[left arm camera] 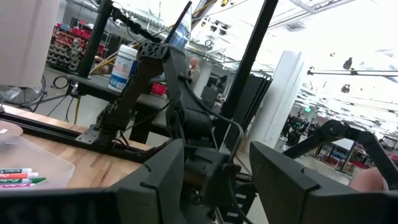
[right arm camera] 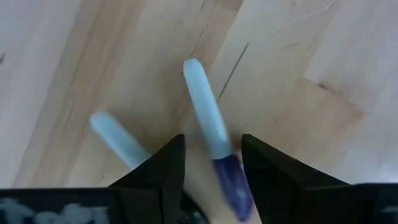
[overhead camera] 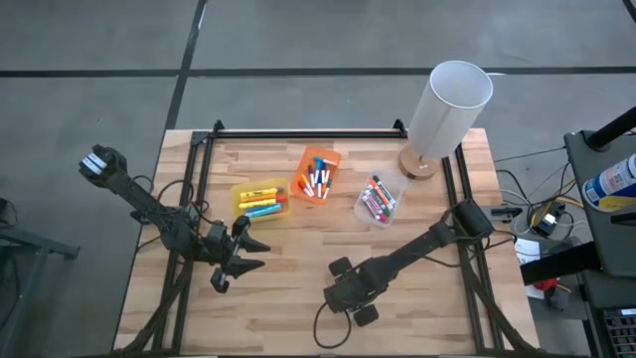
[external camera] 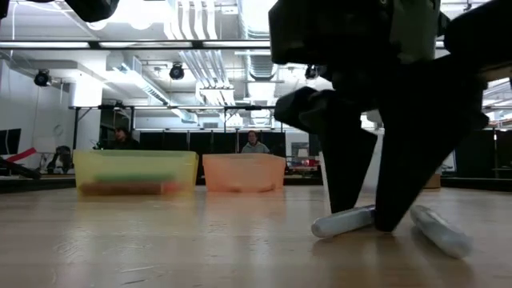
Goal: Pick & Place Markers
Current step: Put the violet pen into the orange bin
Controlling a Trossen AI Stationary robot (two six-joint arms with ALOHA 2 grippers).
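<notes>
Your right tool point(right arm camera: 211, 165) stands on the pale wooden counter point(overhead camera: 288, 288), fingers parted around a white-barrelled, purple-capped marker point(right arm camera: 211, 140) lying flat, not yet clamped. A second pale marker point(right arm camera: 115, 140) lies just beside. Your left tool point(overhead camera: 241, 261) waits partly open, empty, near the yellow plastic bin point(overhead camera: 260, 199).

The wooden worktop point(overhead camera: 298, 278) carried a yellow bin point(overhead camera: 261, 200), an orange bin point(overhead camera: 318, 176) and a clear bin point(overhead camera: 379, 199) in a row toward its far side, each holding markers. A white lamp point(overhead camera: 444, 117) stood at the far right corner. Two pale markers point(right arm camera: 206, 112) lay loose on the bare wood near the front.
</notes>
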